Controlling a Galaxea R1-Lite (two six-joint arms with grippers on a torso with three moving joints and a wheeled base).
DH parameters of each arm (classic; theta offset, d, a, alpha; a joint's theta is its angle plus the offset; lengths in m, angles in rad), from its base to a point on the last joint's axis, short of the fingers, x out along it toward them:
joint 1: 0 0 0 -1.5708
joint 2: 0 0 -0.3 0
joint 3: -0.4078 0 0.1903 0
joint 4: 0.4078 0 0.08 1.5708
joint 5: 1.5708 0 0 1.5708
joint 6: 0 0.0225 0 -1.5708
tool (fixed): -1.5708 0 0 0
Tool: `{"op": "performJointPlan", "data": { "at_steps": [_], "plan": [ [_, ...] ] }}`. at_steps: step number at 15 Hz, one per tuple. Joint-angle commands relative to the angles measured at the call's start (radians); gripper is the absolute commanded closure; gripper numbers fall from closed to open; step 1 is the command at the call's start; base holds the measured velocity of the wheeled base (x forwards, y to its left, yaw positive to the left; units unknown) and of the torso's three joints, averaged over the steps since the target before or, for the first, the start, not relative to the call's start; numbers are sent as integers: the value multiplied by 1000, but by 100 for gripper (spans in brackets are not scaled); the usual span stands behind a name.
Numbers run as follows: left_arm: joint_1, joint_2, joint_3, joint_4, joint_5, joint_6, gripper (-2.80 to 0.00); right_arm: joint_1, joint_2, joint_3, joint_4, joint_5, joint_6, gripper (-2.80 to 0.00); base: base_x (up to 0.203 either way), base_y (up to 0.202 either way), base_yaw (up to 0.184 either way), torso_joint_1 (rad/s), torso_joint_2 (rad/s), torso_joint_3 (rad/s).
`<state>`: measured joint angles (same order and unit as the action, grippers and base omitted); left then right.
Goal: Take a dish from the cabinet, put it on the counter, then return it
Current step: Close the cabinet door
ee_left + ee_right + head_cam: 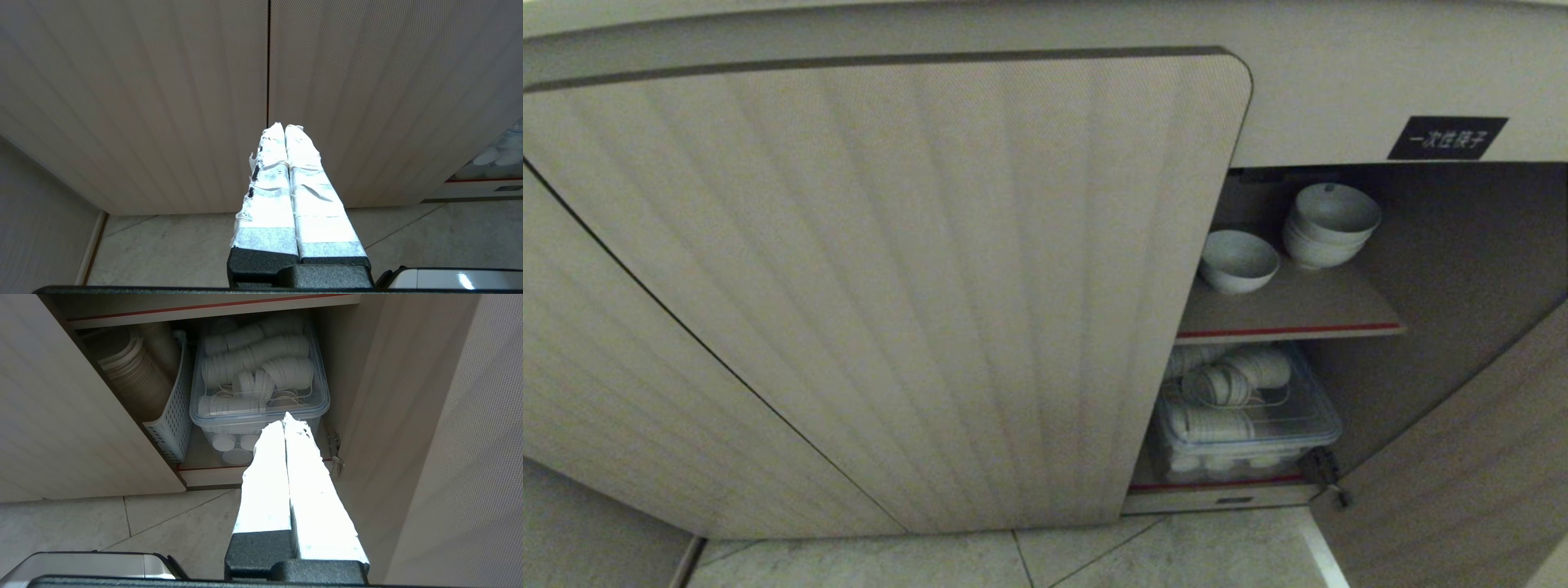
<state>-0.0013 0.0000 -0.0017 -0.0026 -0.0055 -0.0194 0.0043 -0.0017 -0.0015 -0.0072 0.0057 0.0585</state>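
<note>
The cabinet (890,286) fills the head view, its ribbed left door shut and its right door swung open. On the red-edged shelf (1290,331) stands a single white dish (1238,260), with a stack of two more bowls (1330,222) behind it. Neither arm shows in the head view. My left gripper (284,127) is shut and empty, low in front of the closed ribbed doors (163,102). My right gripper (284,418) is shut and empty, pointing at the cabinet's bottom compartment. The counter is out of view.
A clear plastic bin (261,412) of white cups sits on the cabinet floor, with a white perforated basket (171,424) of stacked paper bowls beside it. The open door (449,437) and its hinge (336,453) stand close on one side. A black label (1447,137) is above the opening. Tiled floor (1094,555) lies below.
</note>
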Motion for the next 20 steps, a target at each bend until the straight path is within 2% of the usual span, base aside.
{"op": "performJointPlan", "data": {
  "at_steps": [1, 7, 20],
  "plan": [
    [1, 0, 0, -1, -1, -1, 0, 0, 2, 0, 0, 0, -2, 0, 0, 0, 0, 0, 0, 0],
    [0, 0, 0, -1, -1, -1, 0, 0, 2, 0, 1, -3, 30, 0, 0, 0, 0, 0, 0, 0],
    [1, 0, 0, -1, -1, -1, 0, 0, 2, 0, 1, -3, 29, 0, 0, 0, 0, 0, 0, 0]
  ]
}}
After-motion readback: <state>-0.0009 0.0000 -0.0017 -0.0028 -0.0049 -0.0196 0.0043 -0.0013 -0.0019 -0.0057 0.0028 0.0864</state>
